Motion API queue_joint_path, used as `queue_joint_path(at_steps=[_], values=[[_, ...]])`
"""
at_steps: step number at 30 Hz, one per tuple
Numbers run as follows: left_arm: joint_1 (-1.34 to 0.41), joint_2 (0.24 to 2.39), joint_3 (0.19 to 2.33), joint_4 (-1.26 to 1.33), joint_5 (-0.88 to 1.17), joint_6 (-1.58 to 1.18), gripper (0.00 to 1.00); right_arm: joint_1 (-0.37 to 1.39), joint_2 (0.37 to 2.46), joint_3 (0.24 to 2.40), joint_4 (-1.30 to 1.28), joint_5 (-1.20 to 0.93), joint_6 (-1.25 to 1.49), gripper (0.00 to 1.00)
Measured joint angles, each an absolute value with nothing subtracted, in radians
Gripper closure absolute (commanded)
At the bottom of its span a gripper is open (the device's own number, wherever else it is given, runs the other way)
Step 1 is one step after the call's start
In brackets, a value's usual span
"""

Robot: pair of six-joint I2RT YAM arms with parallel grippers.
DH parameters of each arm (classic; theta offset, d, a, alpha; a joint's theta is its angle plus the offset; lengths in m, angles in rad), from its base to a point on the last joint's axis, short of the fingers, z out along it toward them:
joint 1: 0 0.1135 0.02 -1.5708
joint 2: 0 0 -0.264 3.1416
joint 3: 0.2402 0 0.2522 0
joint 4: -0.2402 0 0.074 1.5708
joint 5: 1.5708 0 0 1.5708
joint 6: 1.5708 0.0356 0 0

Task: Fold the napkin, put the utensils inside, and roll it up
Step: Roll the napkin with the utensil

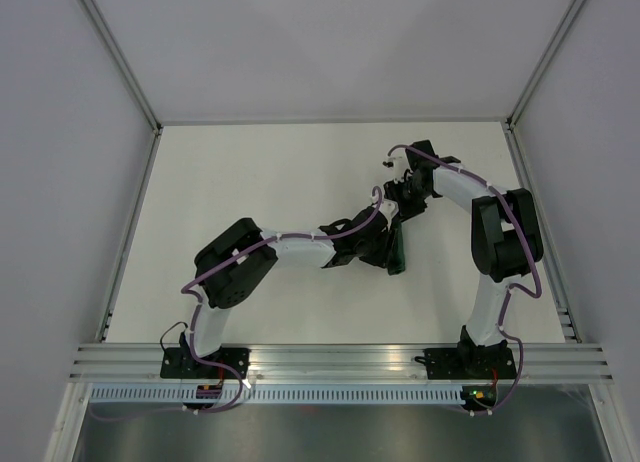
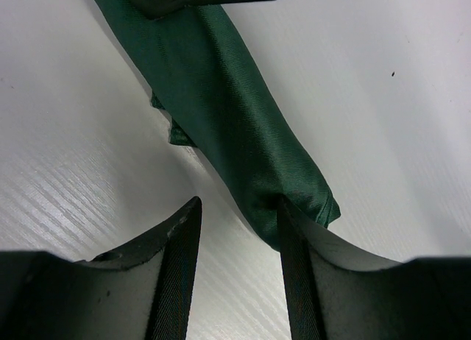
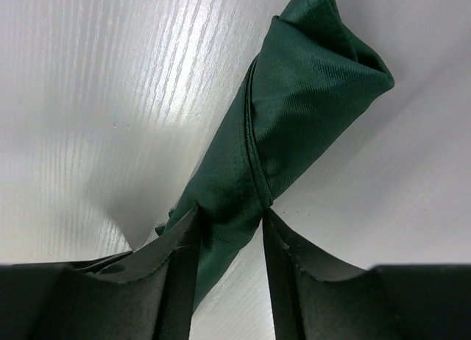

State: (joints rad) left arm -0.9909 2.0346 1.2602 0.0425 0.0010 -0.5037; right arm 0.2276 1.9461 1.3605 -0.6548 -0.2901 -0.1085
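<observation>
Where the napkin (image 1: 397, 247) lay: rolled into a narrow dark green tube on the white table (image 1: 250, 182), between the two arms and a little right of centre.
Left gripper (image 2: 235, 211): jaws spread, with bare table showing in the gap. Only one finger (image 2: 298, 281) bore on the near end of the roll, apparently to pin it so it would not spring open.
Right gripper (image 3: 228, 218): pressed together on the roll further along, cloth filling the gap between both fingers, seemingly to hold the wraps tight.
Utensil: not visible in any view. It was judged to be wrapped inside, though that could not be confirmed.
Loose cloth: a small corner poked out beside the roll in the left wrist view, a sign the wrap was not quite even.
Stage: rolling looked all but finished, and a gentle release seemed to be what was left.
Risk: the smooth weave might unroll once let go.
</observation>
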Motion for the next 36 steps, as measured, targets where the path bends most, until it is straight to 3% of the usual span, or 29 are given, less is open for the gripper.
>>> queue_joint_path(at_steps=[12,36], values=[[-0.991,2.035,1.267,0.031,0.001,-0.504,0.48,0.229,1.946,1.398,-0.673,-0.289,-0.12,0.43],[-0.99,1.944,1.336,-0.052,0.001,-0.462,0.44,0.232,1.945,1.438,-0.704,-0.302,-0.128,0.41]])
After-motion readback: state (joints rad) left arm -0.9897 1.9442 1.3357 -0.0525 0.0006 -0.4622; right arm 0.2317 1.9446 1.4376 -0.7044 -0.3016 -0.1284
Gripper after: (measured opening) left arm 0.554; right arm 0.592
